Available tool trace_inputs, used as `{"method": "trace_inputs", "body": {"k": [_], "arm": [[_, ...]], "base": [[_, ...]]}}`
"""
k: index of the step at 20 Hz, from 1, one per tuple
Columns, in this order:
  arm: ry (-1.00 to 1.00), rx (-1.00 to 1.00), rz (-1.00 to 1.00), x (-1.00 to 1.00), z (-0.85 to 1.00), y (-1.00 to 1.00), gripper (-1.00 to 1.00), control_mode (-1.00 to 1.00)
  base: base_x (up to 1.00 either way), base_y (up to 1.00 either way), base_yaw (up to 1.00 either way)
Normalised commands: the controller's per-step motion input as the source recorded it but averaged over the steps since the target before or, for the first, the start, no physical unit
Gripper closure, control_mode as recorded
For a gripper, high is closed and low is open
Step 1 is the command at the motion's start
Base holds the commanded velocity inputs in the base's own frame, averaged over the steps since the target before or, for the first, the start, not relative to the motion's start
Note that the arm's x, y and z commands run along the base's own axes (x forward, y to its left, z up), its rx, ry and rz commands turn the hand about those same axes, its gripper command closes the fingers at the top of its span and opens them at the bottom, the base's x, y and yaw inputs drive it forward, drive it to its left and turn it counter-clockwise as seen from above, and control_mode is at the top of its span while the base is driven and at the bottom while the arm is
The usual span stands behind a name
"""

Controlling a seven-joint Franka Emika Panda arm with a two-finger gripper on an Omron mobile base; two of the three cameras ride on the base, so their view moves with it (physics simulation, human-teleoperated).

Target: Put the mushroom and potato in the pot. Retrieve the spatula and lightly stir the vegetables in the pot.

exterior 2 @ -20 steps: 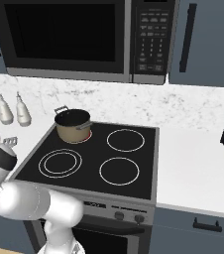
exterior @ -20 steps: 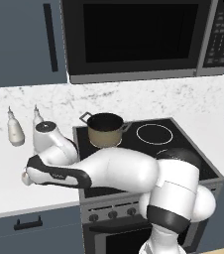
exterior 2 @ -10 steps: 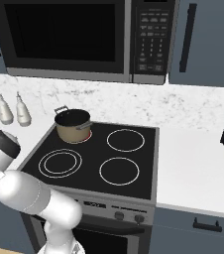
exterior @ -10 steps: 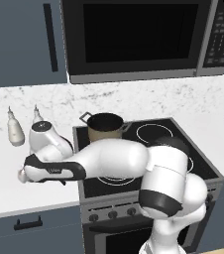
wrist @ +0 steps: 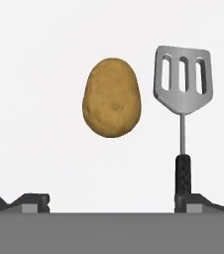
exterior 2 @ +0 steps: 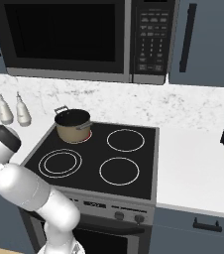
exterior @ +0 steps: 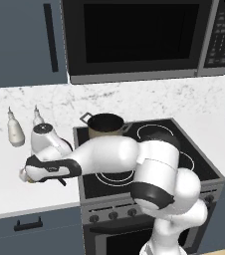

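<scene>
The gripper [wrist: 111, 203] hangs over the white counter [exterior: 5, 189] to the left of the stove [exterior 2: 104, 163], its two dark fingertips [wrist: 32, 202] spread wide apart with nothing between them. In the hand view the potato [wrist: 112, 97] lies on the bare white counter ahead of the gap between the tips, and the spatula [wrist: 183, 104] lies just beside it, apart from it, with its slotted silver head level with the potato and its thin black handle running back toward one fingertip; whether that tip touches the handle cannot be told. In the left base view the hand sits low near the front edge of the counter, with the arm reaching across from the lower right. The pot [exterior: 105, 125] stands on the rear left burner of the stove, well apart from the hand; its inside looks dark. Two pale bottles [exterior 2: 6, 109] stand side by side at the back of the counter against the marble wall, left of the stove.
</scene>
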Motion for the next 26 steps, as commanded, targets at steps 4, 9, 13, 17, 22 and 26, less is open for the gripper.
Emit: {"method": "trace_inputs", "body": {"k": [4, 9, 13, 17, 22, 26], "arm": [[0.00, 0.00, -0.02, 0.24, -0.28, 0.17, -1.00, -1.00], [0.00, 0.00, -0.01, 0.25, -0.14, 0.26, -1.00, -1.00], [0.01, 0.00, -0.01, 0.31, 0.00, 0.25, -1.00, -1.00], [0.01, 0.00, -0.02, 0.25, -0.04, 0.13, -1.00, -1.00], [0.00, 0.00, -0.01, 0.03, -0.18, 0.05, -1.00, -1.00], [0.00, 0.00, 0.00, -0.07, -0.23, 0.05, -1.00, -1.00]], "base": [[0.00, 0.00, 0.00], [0.00, 0.00, 0.00], [0.00, 0.00, 0.00], [0.00, 0.00, 0.00], [0.00, 0.00, 0.00], [0.00, 0.00, 0.00]]}}
